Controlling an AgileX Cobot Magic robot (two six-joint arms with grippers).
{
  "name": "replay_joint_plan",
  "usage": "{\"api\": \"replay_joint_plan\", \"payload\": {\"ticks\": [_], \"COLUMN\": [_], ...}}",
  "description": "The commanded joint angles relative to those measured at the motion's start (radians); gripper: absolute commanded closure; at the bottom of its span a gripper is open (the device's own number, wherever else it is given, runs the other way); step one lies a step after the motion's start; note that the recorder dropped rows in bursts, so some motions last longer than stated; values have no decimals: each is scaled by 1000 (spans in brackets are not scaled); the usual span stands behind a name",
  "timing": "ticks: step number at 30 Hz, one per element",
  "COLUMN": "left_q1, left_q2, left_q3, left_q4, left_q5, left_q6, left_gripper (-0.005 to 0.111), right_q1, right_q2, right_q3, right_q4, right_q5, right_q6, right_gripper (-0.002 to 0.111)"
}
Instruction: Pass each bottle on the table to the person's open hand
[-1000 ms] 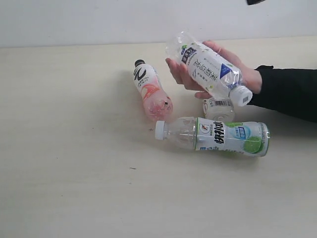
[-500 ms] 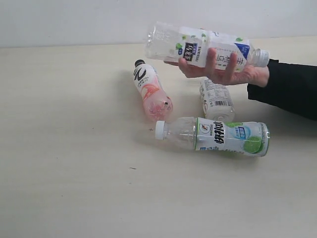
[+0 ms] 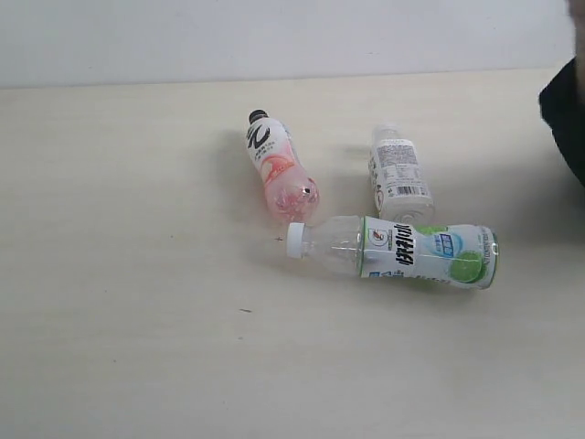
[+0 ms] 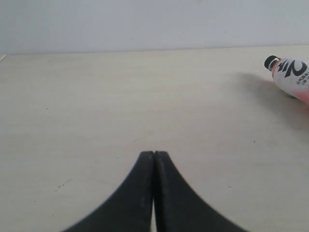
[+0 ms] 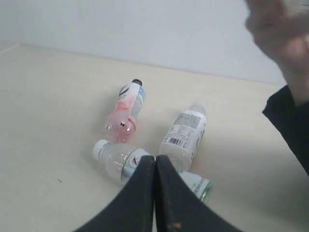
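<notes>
Lying on its side on the table (image 3: 137,320): lime-label bottle (image 3: 402,251), white cap pointing at the base of the pink-label bottle (image 3: 279,178), the two just beside each other. Just beyond the lime-label bottle's middle, white-label bottle (image 3: 398,178), also flat, base against or just short of it; hard to tell which.

From the exterior camera, well beyond the lime-label bottle's base end, only a dark sleeve (image 3: 567,119) and part of a blurred bare hand at the frame edge. Caught more fully by the right wrist camera: the blurred bare hand (image 5: 280,34) above that sleeve, raised well clear of the lime-label bottle.

Right gripper (image 5: 155,162) pressed together, nothing between the fingers, tips high above the table, the lime-label bottle well ahead of them.

Left gripper (image 4: 154,159) likewise pressed together and empty, over bare table; from its camera only the black-capped end of the pink-label bottle, no lime-label bottle.
</notes>
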Motion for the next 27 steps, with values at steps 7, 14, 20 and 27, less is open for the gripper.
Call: {"api": "replay_joint_plan", "payload": {"ticks": [7, 14, 20, 27], "left_q1": [-4, -4, -4, -4], "left_q2": [-5, -5, -5, -5], "left_q3": [1, 1, 1, 1], "left_q4": [0, 0, 0, 0], "left_q5": [-6, -6, -6, -6], "left_q6": [-4, -4, -4, -4], "left_gripper": [104, 104, 104, 104], "right_q1": [1, 1, 1, 1], "right_q2": [-110, -113, -113, -113], "right_q3": [6, 6, 6, 58], "right_q4": [-6, -1, -3, 5], "right_q5": [-25, -42, -61, -162], "right_q6": [-7, 23, 23, 21], "right_gripper": [108, 108, 108, 108]}}
